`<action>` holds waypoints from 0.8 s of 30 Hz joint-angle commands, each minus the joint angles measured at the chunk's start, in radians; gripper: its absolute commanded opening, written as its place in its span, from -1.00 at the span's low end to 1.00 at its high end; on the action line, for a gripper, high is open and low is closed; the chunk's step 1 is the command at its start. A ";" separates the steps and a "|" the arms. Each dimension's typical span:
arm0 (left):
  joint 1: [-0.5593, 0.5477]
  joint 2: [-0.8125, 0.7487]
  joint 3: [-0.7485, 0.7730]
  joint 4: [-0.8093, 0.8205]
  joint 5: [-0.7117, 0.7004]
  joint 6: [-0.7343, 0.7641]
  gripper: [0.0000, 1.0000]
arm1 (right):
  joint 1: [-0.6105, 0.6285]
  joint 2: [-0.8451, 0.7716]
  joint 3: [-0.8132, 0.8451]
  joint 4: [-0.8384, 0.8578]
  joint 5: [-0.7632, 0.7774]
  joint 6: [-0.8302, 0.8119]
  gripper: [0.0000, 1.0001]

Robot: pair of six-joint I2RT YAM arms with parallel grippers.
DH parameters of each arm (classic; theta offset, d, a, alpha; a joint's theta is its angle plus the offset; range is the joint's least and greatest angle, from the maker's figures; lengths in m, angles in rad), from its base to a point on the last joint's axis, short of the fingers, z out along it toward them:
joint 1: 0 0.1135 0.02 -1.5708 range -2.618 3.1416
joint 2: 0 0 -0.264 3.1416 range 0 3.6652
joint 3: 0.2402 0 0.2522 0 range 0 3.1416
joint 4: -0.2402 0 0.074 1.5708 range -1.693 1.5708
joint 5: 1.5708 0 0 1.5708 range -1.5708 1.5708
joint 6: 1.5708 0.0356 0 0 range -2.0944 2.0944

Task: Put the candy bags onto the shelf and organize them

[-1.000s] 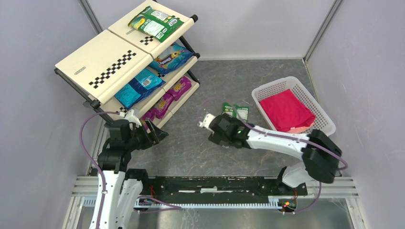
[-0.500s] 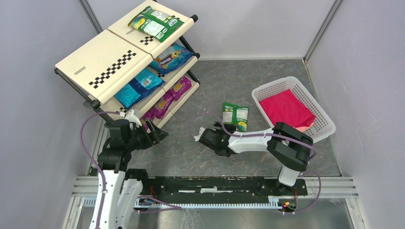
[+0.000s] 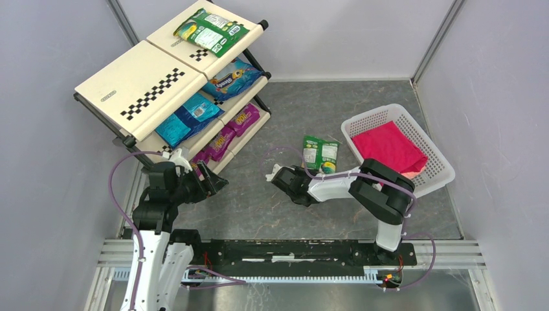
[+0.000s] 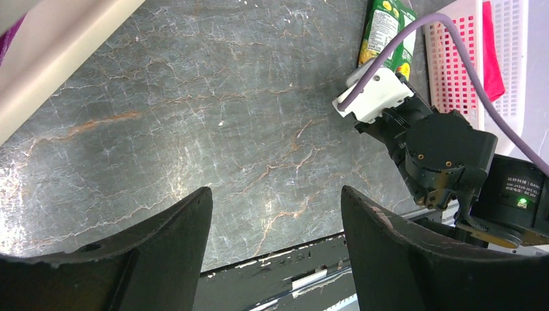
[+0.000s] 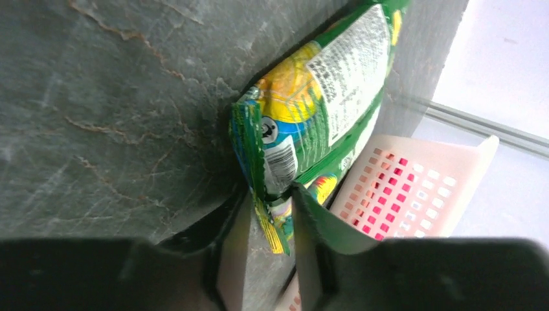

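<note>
A green candy bag (image 3: 322, 154) lies on the grey floor just left of the basket. My right gripper (image 3: 303, 172) is low at its near-left corner. In the right wrist view the bag's (image 5: 304, 116) sealed edge stands up between the jaws, and the right gripper (image 5: 270, 194) is closing on it. My left gripper (image 3: 210, 184) hangs open with nothing in it near the shelf's (image 3: 139, 84) front foot; its wrist view shows bare floor between the left gripper's (image 4: 277, 194) fingers. On the shelf lie a green bag (image 3: 210, 29), blue bags (image 3: 188, 120) and magenta bags (image 3: 243, 120).
A white lattice basket (image 3: 372, 120) with a pink-red cloth (image 3: 388, 149) stands right of the green bag, close to my right arm's elbow (image 3: 382, 188). The basket's wall (image 5: 401, 188) is right behind the bag. Grey walls close in on both sides.
My right arm folded back and its gripper dropped to the green bag's near edge. Its jaws went from wide open to narrowed on that edge. The left arm has not moved.
</note>
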State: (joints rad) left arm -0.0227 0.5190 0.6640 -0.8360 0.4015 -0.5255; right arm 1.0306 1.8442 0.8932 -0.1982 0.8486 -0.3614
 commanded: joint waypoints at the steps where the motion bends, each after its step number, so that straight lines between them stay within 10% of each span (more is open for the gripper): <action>1: 0.006 0.007 0.003 0.017 -0.002 0.025 0.59 | -0.008 0.000 0.001 0.048 -0.110 0.043 -0.44; 5: 0.006 0.007 0.004 0.017 -0.002 0.025 0.59 | -0.008 -0.065 -0.019 0.081 -0.145 0.053 -0.99; 24: 0.002 0.105 -0.132 0.250 0.378 -0.244 0.60 | 0.013 -0.283 0.024 0.265 -0.944 0.233 -0.99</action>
State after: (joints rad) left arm -0.0231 0.5926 0.5777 -0.6838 0.6556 -0.6231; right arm 1.0286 1.5574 0.8814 -0.0711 0.0822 -0.2100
